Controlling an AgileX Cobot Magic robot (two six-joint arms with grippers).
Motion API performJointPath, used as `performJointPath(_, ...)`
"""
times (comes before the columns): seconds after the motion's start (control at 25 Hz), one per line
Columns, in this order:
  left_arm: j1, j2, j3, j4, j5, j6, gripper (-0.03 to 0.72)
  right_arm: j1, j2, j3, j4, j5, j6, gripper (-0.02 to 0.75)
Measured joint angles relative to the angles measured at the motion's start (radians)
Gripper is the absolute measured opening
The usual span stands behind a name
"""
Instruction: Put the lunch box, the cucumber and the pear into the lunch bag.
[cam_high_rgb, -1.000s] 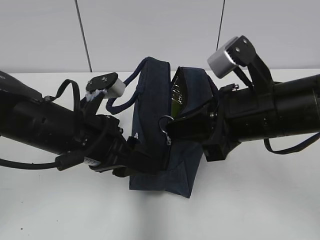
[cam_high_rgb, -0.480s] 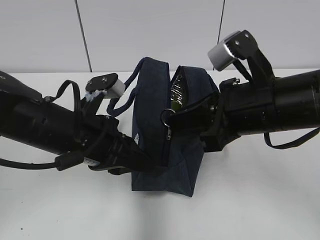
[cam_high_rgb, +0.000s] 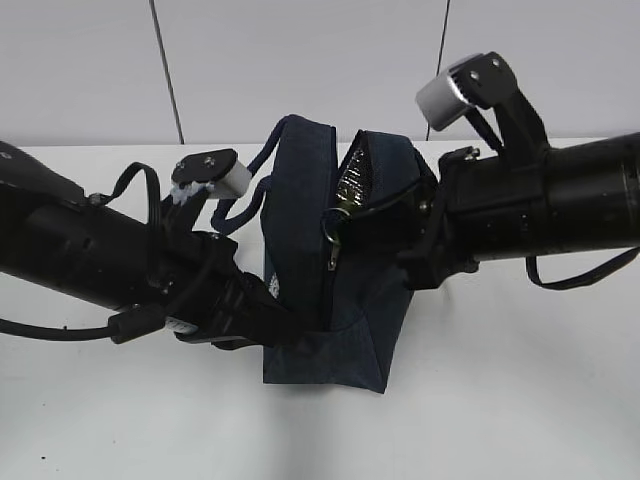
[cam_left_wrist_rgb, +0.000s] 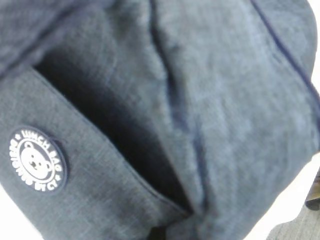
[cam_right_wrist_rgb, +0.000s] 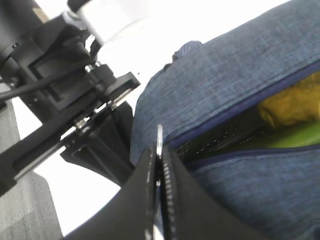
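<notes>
The dark navy lunch bag (cam_high_rgb: 330, 345) stands at mid-table, its top zipper partly open. My right gripper (cam_high_rgb: 345, 222) is shut on the round metal ring pull (cam_high_rgb: 333, 226); the right wrist view shows the ring's edge (cam_right_wrist_rgb: 159, 137) clamped between the two black fingers (cam_right_wrist_rgb: 145, 200). Through the slit I see the yellow-brown pear (cam_right_wrist_rgb: 292, 102) and the green cucumber (cam_right_wrist_rgb: 295, 140) inside the bag (cam_right_wrist_rgb: 235, 70). The lunch box is hidden. My left gripper (cam_high_rgb: 288, 322) pinches the bag's lower left side; its wrist view is filled with the bag's fabric (cam_left_wrist_rgb: 225, 100).
The bag's rope handles (cam_high_rgb: 262, 160) hang over its far left side. A round bear badge (cam_left_wrist_rgb: 37, 160) sits on the bag's front pocket. The left arm (cam_right_wrist_rgb: 65, 75) is close to the left of the bag in the right wrist view. White table (cam_high_rgb: 500, 410) lies all around.
My right gripper has moved up and a little back with the ring pull, and the zipper opening has narrowed. The left gripper has just taken hold low on the bag.
</notes>
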Motion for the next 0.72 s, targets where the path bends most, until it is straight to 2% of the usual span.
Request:
performJointPath(0.6, 0.000, 0.000, -0.005, 0.022, 0.001, 0.000, -0.010, 0.000, 0.000, -0.104, 0.000, -0.114, 0.000, 0.006)
performJointPath(0.72, 0.000, 0.000, -0.005, 0.026, 0.002, 0.000, -0.010, 0.000, 0.000, -0.112, 0.033, -0.166, -0.025, 0.006)
